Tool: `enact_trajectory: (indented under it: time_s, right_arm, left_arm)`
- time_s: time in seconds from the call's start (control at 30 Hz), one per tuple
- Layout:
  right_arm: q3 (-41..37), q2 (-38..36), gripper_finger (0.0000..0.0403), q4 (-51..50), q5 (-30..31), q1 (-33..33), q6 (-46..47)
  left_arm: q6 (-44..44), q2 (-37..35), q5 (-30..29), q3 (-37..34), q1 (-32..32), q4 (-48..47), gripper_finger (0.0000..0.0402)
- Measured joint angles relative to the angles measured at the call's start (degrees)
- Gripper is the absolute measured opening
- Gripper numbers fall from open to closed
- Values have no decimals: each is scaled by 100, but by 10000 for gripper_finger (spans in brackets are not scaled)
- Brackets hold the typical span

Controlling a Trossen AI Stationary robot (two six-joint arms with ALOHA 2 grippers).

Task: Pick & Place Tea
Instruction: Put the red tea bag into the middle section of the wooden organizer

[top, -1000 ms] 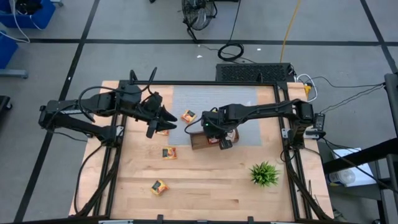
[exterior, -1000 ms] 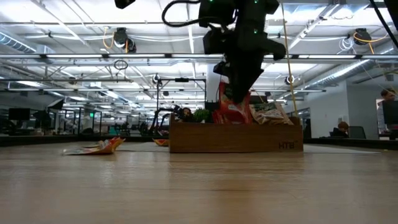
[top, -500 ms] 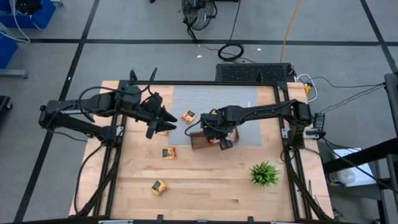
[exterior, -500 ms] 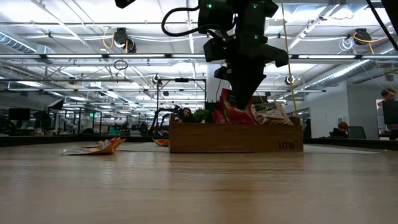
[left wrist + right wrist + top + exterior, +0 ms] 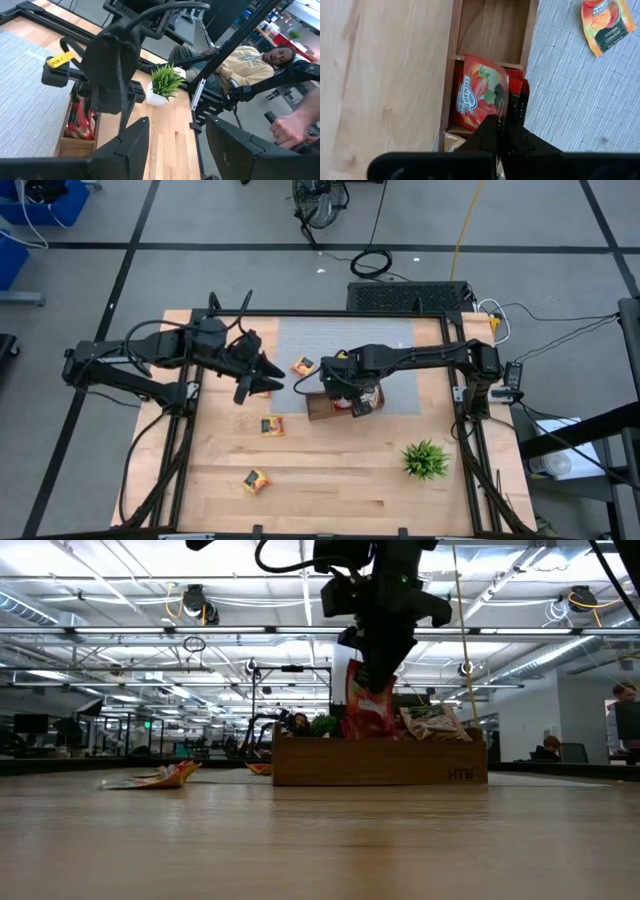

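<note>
High view: right hand (image 5: pixel 357 402) over the wooden tray (image 5: pixel 322 409), left hand (image 5: pixel 262 376) hovering over the counter (image 5: pixel 330 470), fingers apart, empty. Loose sachets (image 5: pixel 271 425) lie on the counter (four clear of the tray).

Low view: right hand (image 5: pixel 374 680) clamped on a red sachet (image 5: pixel 366 710), upright above the tray (image 5: pixel 380 762).

Right wrist view: red sachet (image 5: pixel 481 92) over the middle compartment; orange sachet (image 5: pixel 603 26) on the grey mat (image 5: pixel 580 90).

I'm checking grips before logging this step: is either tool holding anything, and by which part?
The right tool is shut on a red tea sachet, pinching its edge above the wooden tray. The left tool holds nothing.
</note>
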Motion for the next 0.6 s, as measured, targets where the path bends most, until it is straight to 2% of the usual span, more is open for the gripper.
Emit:
enact_trajectory:
  time_s: [0.5,0.6]
  right_arm:
    - [-155,0,0,89,167,303,134]
    - [-155,70,0,66,450,360,154]
  left_arm:
    - [52,0,4,0,-112,112,198]
    - [50,0,7,0,-112,112,198]
